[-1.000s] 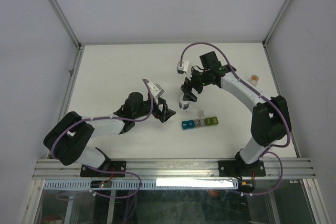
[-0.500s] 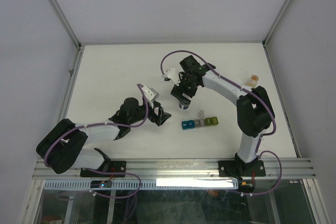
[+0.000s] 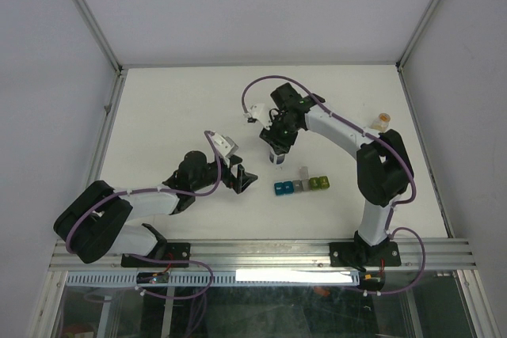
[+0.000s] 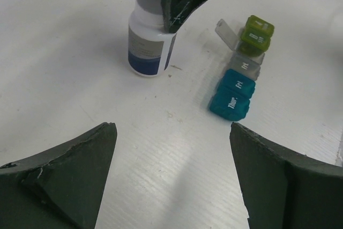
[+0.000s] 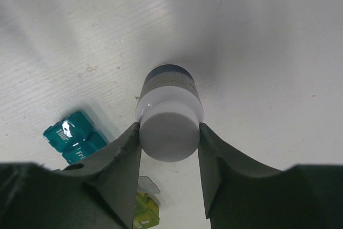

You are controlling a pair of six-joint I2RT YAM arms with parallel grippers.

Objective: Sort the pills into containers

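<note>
The containers [image 3: 301, 185] are a strip of blue, teal, grey and green cubes right of centre, also visible in the left wrist view [image 4: 241, 79] and the right wrist view [image 5: 80, 138]. The grey one's clear lid [image 4: 226, 30] stands open. A white-capped bottle [image 3: 276, 157] with a dark label [image 4: 150, 44] stands upright just behind the strip. My right gripper [image 5: 169, 127] comes down over it, both fingers pressed on the white cap [image 5: 170, 132]. My left gripper [image 4: 171, 127] is open over bare table, left of the strip [image 3: 245, 177]. No pills show.
A small amber bottle [image 3: 383, 120] stands near the right edge of the white table [image 3: 174, 108]. Metal frame posts rise at the back corners, and a rail [image 3: 253, 252] runs along the near edge.
The right arm came down over the bottle and its jaws closed in on the cap. The left gripper drew back slightly toward the near edge and stayed open.
</note>
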